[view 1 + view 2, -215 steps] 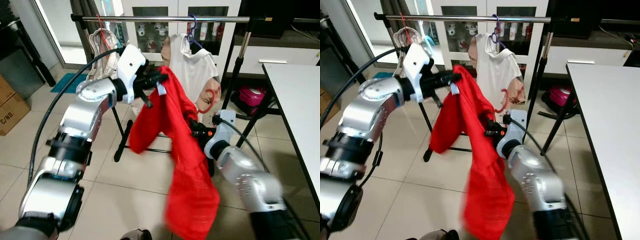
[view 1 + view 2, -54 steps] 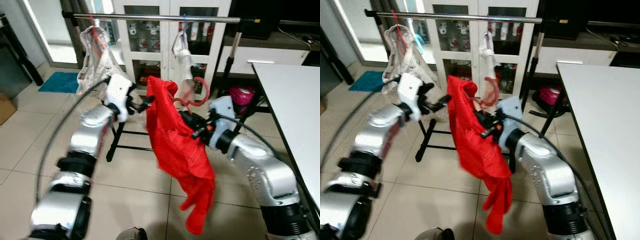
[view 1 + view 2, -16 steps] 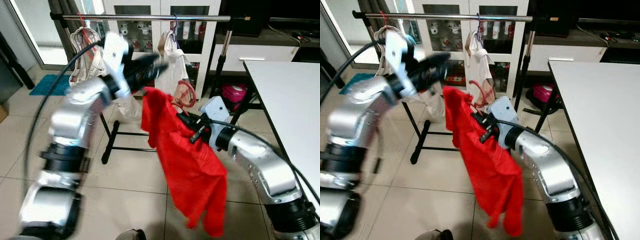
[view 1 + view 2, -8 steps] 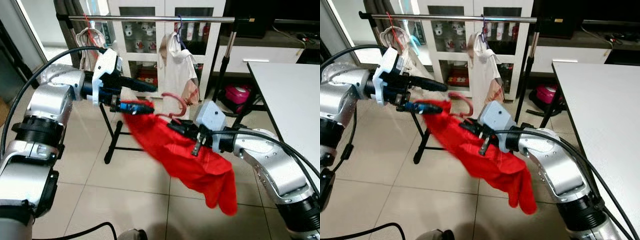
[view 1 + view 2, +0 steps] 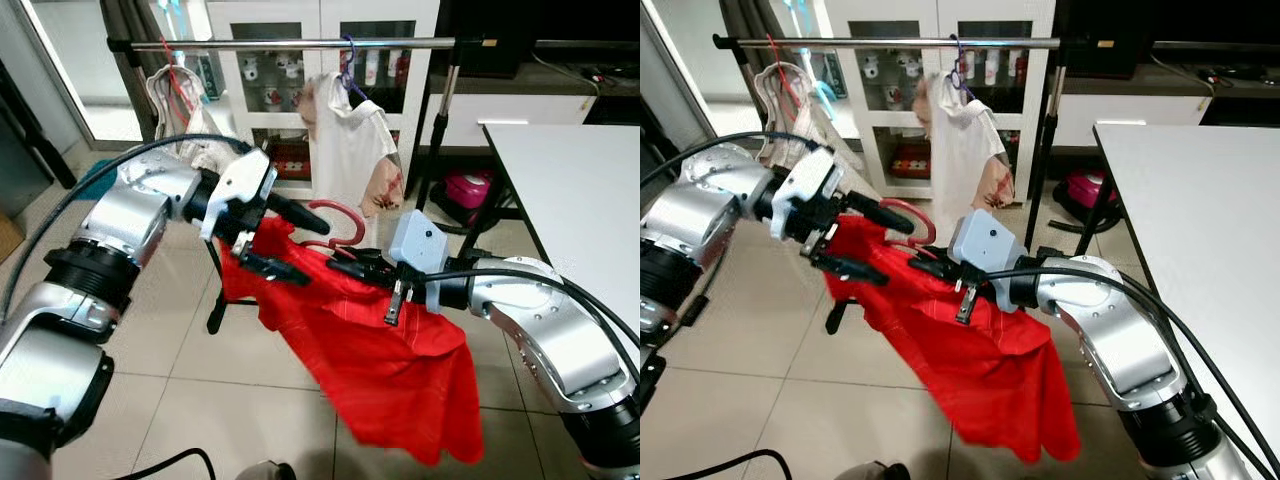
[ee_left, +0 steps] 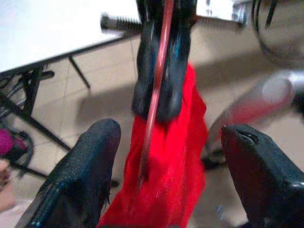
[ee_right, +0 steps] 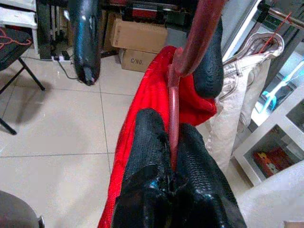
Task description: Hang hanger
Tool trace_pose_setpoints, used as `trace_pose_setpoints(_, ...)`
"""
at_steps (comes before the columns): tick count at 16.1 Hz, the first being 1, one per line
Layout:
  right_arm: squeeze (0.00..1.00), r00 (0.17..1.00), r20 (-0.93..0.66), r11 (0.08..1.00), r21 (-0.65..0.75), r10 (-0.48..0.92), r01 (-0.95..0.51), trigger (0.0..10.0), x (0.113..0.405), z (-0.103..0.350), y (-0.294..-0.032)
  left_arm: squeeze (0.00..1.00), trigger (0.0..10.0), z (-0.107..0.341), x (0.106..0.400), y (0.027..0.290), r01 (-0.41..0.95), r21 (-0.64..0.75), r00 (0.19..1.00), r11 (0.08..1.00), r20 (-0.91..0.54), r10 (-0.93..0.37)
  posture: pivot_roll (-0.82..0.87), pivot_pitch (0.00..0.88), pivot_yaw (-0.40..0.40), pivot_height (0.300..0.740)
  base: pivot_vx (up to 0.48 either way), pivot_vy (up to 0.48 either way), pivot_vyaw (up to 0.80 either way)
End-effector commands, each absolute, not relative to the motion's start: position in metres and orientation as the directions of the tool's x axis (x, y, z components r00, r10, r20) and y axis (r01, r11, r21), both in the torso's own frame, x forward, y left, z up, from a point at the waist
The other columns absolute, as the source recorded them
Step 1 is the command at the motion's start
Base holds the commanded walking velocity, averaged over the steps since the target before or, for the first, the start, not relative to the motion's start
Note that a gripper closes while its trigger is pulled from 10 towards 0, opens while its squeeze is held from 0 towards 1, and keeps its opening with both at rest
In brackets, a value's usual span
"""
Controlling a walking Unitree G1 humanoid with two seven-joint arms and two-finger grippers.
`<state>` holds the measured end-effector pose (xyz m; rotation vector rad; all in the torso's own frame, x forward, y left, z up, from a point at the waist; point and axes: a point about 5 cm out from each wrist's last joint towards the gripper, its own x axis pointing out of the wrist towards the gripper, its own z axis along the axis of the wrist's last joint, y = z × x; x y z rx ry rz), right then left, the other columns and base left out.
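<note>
Hanger point(image 5: 338, 222), red and draped in a red garment point(image 5: 385, 360), is held in mid-air in front of the clothes rail point(image 5: 300, 44), below its bar. From the left, the left gripper point(image 5: 300, 245) has its fingers spread wide, one above and one below the garment's upper edge, seemingly gripping nothing. Further right, the right gripper point(image 7: 171, 137) is clamped on the hanger's wire just beneath the hook.

Right pincer point(image 7: 172, 164) is clamping the red hanger point(image 7: 176, 109), fingers pressed together on its shaft. Red garment point(image 7: 154, 114) is draping beneath the hanger. Another black finger point(image 7: 84, 40) is hanging apart, cardboard boxes point(image 7: 142, 35) behind it.
</note>
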<state>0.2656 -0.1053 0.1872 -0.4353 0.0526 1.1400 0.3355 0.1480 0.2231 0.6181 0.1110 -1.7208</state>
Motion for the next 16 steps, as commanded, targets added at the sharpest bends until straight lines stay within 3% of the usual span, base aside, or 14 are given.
trace_pose_setpoints(1, 0.0, 0.389, -0.234, 0.302, -0.334, 0.891, -0.893, 10.0, 0.262, 0.196, -0.099, 0.0, 4.5, 0.221, 0.337, 0.152, 0.925, 0.277, -0.095, -0.26, -0.494, -0.864, -0.16, 0.0, 0.11, 0.74, 0.0, 0.0, 0.0)
trace_pose_setpoints(2, 0.0, 0.382, -0.236, 0.295, -0.332, 0.893, -0.896, 10.0, 0.261, 0.196, -0.099, 0.0, 0.0, 0.221, 0.339, 0.152, 0.923, 0.291, -0.087, -0.253, -0.484, -0.871, -0.16, 0.0, 0.109, 0.74, 0.0, 0.0, 0.0)
trace_pose_setpoints(8, 0.0, 0.357, -0.254, 0.264, -0.335, 0.899, -0.904, 10.0, 0.258, 0.197, -0.097, 0.0, 0.0, 0.222, 0.338, 0.139, 0.906, 0.321, -0.129, -0.276, -0.412, -0.902, -0.16, 0.0, 0.104, 0.74, 0.0, 0.0, 0.0)
trace_pose_setpoints(16, 0.0, 0.369, -0.254, 0.268, -0.356, 0.894, -0.895, 10.0, 0.261, 0.203, -0.099, 0.0, 0.0, 0.223, 0.342, 0.138, 0.892, 0.36, -0.107, -0.274, -0.419, -0.902, -0.16, 0.0, 0.092, 0.74, 0.0, 0.0, 0.0)
